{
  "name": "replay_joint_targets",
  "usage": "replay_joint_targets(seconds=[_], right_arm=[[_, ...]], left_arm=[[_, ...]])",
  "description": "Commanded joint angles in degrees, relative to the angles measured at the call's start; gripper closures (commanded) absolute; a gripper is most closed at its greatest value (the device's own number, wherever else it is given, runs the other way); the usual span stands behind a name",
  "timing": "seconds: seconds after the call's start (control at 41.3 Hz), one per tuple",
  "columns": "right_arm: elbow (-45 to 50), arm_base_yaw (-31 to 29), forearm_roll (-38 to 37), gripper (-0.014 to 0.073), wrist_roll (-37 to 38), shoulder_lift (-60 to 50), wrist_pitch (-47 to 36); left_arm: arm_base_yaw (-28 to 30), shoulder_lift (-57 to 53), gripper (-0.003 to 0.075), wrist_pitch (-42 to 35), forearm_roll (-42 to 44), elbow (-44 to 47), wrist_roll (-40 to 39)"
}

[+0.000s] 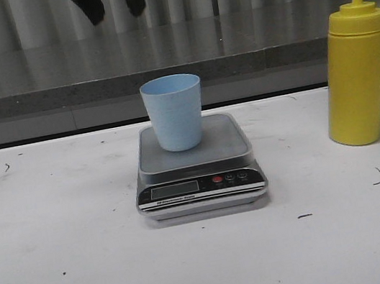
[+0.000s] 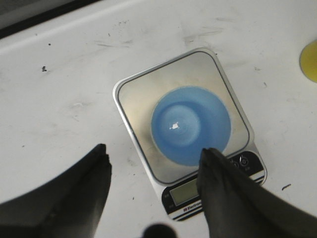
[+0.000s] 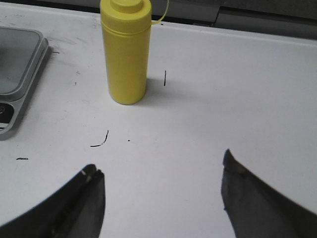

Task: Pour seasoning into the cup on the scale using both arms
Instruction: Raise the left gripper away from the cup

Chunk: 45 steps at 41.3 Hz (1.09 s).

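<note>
The pale blue cup (image 1: pixel 174 112) stands upright and empty on the grey platform of the silver scale (image 1: pixel 201 184) at the table's middle. The yellow seasoning bottle (image 1: pixel 355 74) stands capped on the table to the right, apart from the scale. My left gripper (image 1: pixel 117 12) hangs open and empty high above the cup. Its wrist view looks straight down into the cup (image 2: pixel 190 124) on the scale (image 2: pixel 133 99), with the gripper (image 2: pixel 154 150) part open. My right gripper (image 3: pixel 159 161) is open and empty over bare table, well short of the bottle (image 3: pixel 126 54). It is out of the front view.
The white table (image 1: pixel 65 265) carries small dark marks. A grey ledge (image 1: pixel 161 59) runs along the back edge, with a ribbed wall behind it. The scale's corner (image 3: pixel 20 69) lies beside the bottle in the right wrist view.
</note>
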Motion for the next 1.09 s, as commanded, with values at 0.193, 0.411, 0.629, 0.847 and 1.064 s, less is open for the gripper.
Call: replay_joint_targets(seconds=[0.193, 0.411, 0.629, 0.847, 1.064], right_arm=[[-1.76, -0.28, -0.63, 0.0078, -0.38, 0.43, -3.64], [-1.76, -0.28, -0.63, 0.0078, -0.38, 0.43, -3.64], [-1.76, -0.28, -0.63, 0.0078, -0.38, 0.43, -3.64], [-1.76, -0.28, -0.63, 0.0078, -0.38, 0.43, -3.64], [-1.76, -0.28, -0.63, 0.0078, -0.38, 0.43, -3.64]], left_arm=[[2.40, -23.03, 0.0333, -10.62, 2.71, 21.55, 0.59], [5.58, -39.03, 0.0333, -17.06, 2.81, 39.54, 3.27], [5.69, -54.69, 0.0333, -20.93, 4.99, 55.84, 3.27], [5.69, -67.86, 0.0333, -20.93, 4.99, 67.48, 3.27], [5.69, -75.81, 0.0333, -21.04, 4.88, 73.04, 3.27]])
